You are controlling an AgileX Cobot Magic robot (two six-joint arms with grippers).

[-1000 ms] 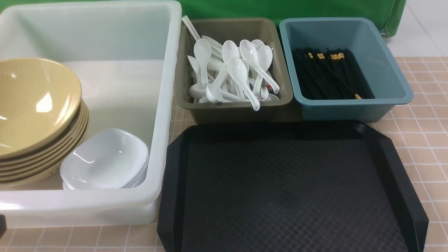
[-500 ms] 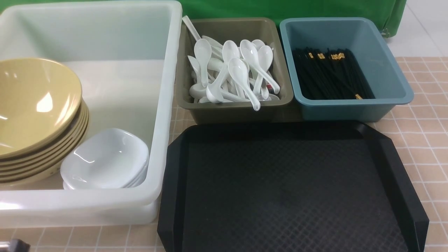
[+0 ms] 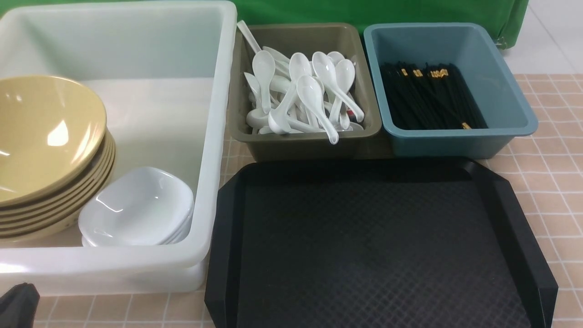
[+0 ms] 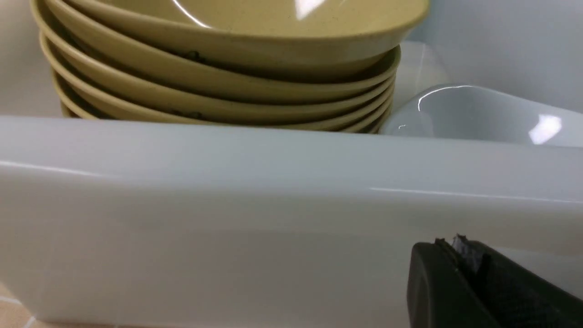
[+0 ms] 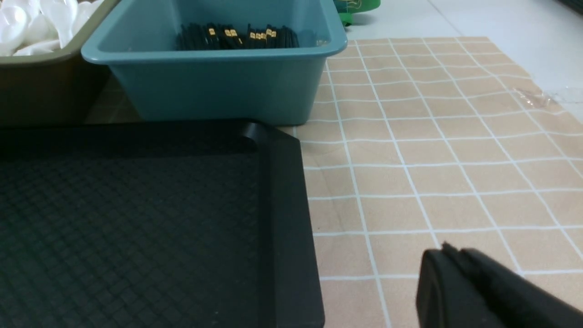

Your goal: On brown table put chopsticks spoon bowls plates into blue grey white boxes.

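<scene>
Front view: bowls (image 3: pixel 45 136) and plates (image 3: pixel 136 207) sit in white box (image 3: pixel 214 136), spoons (image 3: pixel 303 95) in grey (image 3: pixel 305 141), chopsticks (image 3: pixel 428 98) in blue (image 3: pixel 455 143); left wrist view: left gripper (image 4: pixel 460 248) closed, empty; right wrist view: right gripper (image 5: pixel 451 255) narrow, empty, over tabletop (image 5: pixel 432 150).

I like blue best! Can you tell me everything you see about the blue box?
The blue box is a dusty-blue plastic bin with sloping walls and a rolled rim. It sits upright on the brown table, right of the olive-grey box, behind the black tray. Black chopsticks with gold bands lie inside.
</scene>
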